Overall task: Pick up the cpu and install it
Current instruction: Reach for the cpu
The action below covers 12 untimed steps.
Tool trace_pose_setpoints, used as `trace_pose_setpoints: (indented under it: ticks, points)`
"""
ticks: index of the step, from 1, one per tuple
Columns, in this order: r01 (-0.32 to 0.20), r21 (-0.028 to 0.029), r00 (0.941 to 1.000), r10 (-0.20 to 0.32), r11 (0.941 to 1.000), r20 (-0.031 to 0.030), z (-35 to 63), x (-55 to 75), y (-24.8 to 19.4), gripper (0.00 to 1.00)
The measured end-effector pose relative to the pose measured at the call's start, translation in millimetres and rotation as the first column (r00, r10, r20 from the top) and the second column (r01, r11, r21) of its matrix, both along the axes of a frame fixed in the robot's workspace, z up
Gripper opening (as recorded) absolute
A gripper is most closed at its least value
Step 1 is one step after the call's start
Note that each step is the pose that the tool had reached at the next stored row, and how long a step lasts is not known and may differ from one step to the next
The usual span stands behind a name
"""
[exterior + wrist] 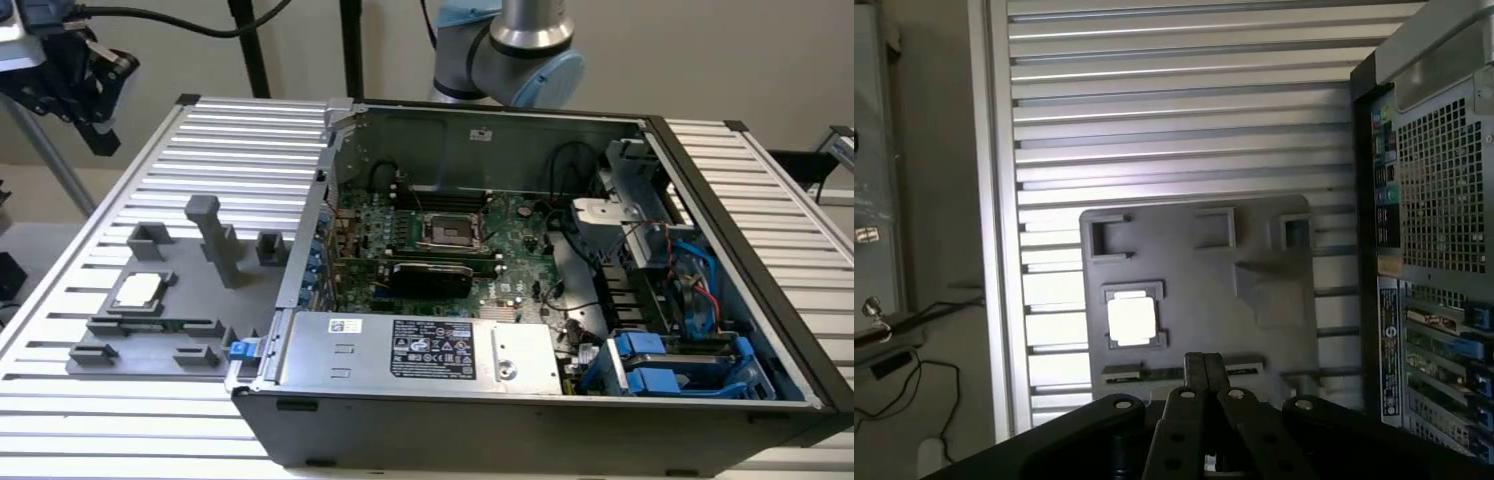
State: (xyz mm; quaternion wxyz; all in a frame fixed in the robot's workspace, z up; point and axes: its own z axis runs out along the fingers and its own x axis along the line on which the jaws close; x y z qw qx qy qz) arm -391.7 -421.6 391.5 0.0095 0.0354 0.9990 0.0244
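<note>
Exterior view: the grey holder plate [160, 345] lies on the slatted table [80, 420], beside the open computer case [534, 410] on the exterior view's left; the cpu [139, 291] sits flat in a raised pocket of that plate, on the side away from the case, its pale metal top upward; the motherboard socket [450, 231] lies inside the case, well apart from the plate, and looks unfilled; the arm's joint [514, 50] rises beyond the case, on the side away from the plate.

Wrist view: the gripper [1203, 362] hangs above the plate [1264, 300], its two fingers pressed together with nothing between them; the cpu [1131, 320] shows bright in its pocket, near the fingertips in the picture but apart from them and untouched; the case wall [1434, 200] stands just beside the plate.

Judgement: the work stands at the approach to the pick; nothing is lifted and nothing is installed; a grasp from here would call for parted fingers, squared to the chip's thin edges and centred over the pocket, since the chip lies low between its pocket's walls.
</note>
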Motion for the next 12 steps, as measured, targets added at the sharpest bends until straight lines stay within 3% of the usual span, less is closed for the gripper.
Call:
trace_pose_setpoints:
  ticks: [7, 12]
  points:
    - [0.0, 0.0001, 1.0, 0.0, 1.0, -0.0014, -0.7, -30.6, -2.8, 0.11]
    - [0.0, 0.0, 1.0, 0.0, 1.0, -0.0021, -0.7, -31.2, -2.9, 0.11]
